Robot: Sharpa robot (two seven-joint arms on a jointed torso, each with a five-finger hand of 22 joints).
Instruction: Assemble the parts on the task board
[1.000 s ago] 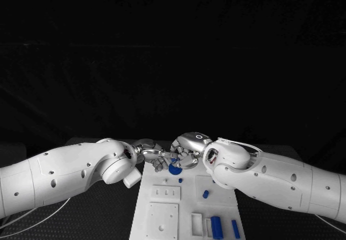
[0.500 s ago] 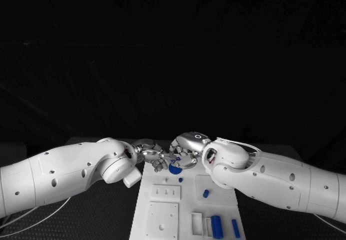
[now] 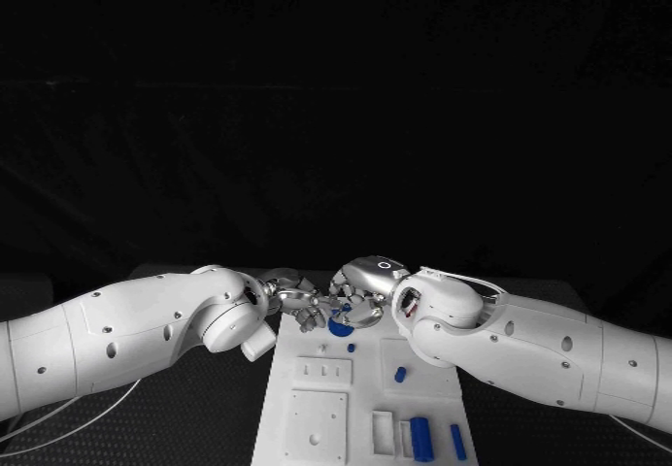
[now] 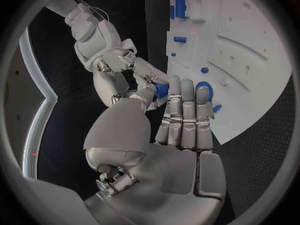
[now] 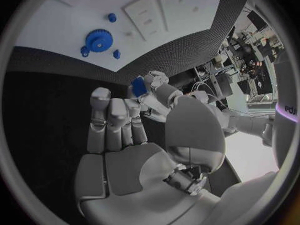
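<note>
— Where do the hands meet?
— At the far end of the task board [image 3: 367, 398], above a blue gear [image 3: 341, 329]. The right hand [image 3: 361, 291] seemingly holds one small blue part [image 5: 138, 86], the left hand about to close on it, other fingers straight.

Head camera looks down; 2 close wrist cameras share the task board [image 3: 357, 398]

A: Where's the task board [image 3: 319, 427]?
B: Mid-worktop [image 3: 196, 417], between the arms.
A: And the hands?
B: Left hand [image 3: 297, 296] and right hand [image 3: 360, 294] meet over its far end, just above the gear [image 3: 341, 329]. Two bars [image 3: 420, 440] lie at its near right corner.
</note>
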